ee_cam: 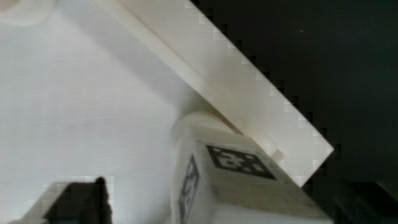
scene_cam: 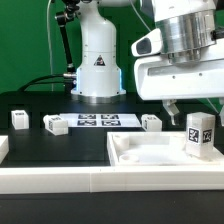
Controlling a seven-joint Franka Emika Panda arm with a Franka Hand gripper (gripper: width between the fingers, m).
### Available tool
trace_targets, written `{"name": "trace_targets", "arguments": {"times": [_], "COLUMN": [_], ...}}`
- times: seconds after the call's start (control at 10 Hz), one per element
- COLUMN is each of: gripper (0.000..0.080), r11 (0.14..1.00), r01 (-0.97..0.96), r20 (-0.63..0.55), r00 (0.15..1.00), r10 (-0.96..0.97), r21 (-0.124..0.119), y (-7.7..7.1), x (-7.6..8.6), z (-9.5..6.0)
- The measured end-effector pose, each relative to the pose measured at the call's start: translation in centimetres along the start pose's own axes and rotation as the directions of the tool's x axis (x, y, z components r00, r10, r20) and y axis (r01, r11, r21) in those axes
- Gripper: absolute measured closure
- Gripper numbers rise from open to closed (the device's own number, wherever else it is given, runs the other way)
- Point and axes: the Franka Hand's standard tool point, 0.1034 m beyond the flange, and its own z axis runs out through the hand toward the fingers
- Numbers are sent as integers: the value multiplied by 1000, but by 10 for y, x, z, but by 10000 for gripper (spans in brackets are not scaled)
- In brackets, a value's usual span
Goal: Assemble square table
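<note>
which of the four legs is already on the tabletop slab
The leg at the exterior view's right: it stands upright on the square tabletop, just below the claw. The other three legs sit off it on the black table.

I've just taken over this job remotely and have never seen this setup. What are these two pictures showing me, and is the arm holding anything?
The machine is a single robot arm standing at the back of a black table. The big white block at the exterior view's upper right is its hand. One picture comes from a camera off the arm. The other comes from a camera on the wrist, looking down past the hand.

On the table lie three loose table legs, the marker board and the square tabletop, which sits behind a low white border wall. A fourth leg stands upright on the tabletop near its rim, under the hand. The fingers look spread apart and clear of it, so nothing is held.
</note>
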Motion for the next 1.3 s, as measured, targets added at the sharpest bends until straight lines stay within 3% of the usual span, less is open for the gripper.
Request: {"name": "trace_targets", "arguments": {"times": [0.5, 0.6, 0.7, 0.8, 1.1, 1.3], "gripper": [150, 150, 150, 150, 150, 150], "r11": [934, 893, 815, 762, 547, 448], "r01": [357, 451, 578, 644, 834, 890], "r20": [1, 2, 1, 2, 20, 29], "r00": [934, 893, 816, 764, 549, 451], "r10": [-357, -451, -578, -645, -835, -892], "r21": [0, -16, -51, -64, -76, -81], "y": [0, 0, -1, -1, -3, -5], "x": [1, 1, 1, 2, 5, 5], "z": [2, 1, 0, -1, -3, -3]}}
